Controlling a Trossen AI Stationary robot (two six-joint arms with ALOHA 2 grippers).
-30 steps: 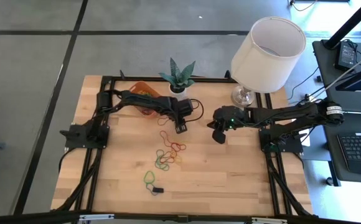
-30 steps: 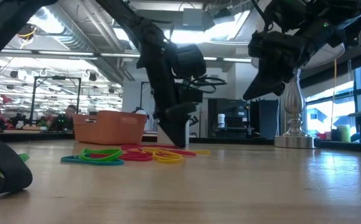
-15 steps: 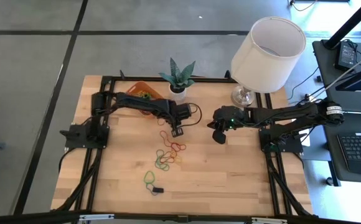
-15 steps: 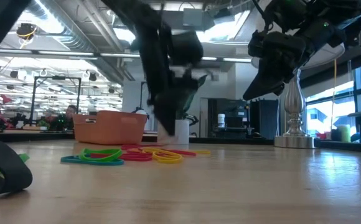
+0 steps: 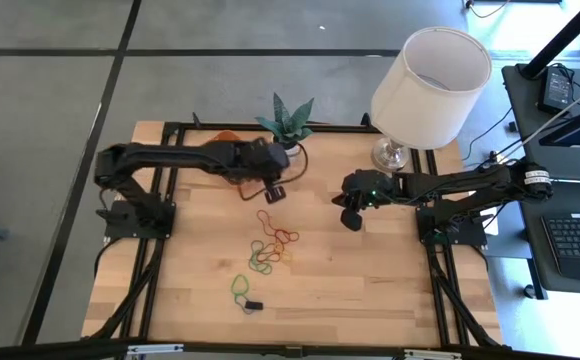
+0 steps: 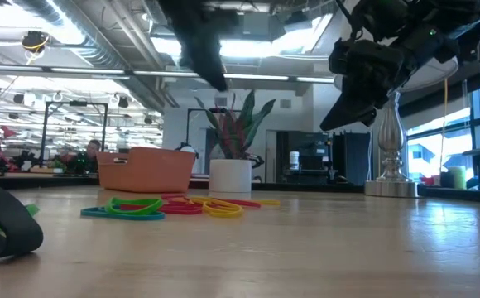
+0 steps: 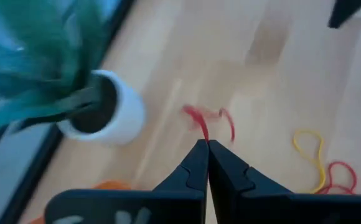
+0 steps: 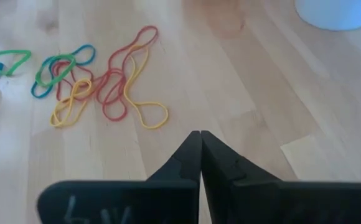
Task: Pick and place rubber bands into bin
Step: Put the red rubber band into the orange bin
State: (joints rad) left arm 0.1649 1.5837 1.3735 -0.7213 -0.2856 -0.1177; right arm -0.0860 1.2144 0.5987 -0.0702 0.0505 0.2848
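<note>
My left gripper [image 7: 206, 145] is shut and raised above the table, in front of the white plant pot [image 7: 109, 113], with a red rubber band [image 7: 209, 119] at its fingertips. In the high view it [image 5: 274, 191] hangs just beside the orange bin [image 5: 226, 137], which my left arm partly covers. Several loose rubber bands [image 5: 274, 243] in red, yellow, green and blue lie flat on the wood in the middle of the table. My right gripper [image 5: 350, 217] hovers shut to their right, holding nothing [image 8: 200, 134]. My left gripper pinches the red rubber band between its two fingertips, at one point of the loop [image 7: 201, 132]. The fingers slant downward. The band hangs slack beyond the tips, clear of the table; the view is blurred and shows no more of the hold.
A potted plant [image 5: 286, 122] stands at the far edge beside the bin, and a lamp [image 5: 429, 80] at the far right. A green band with a small black piece [image 5: 244, 292] lies toward the near edge. Bare wood spreads left and right of the bands.
My left gripper has risen from the table beside the pile and drawn back toward the far-left, toward the bin, tipping less steeply. A red rubber band has come up with it. My right arm has kept still.
</note>
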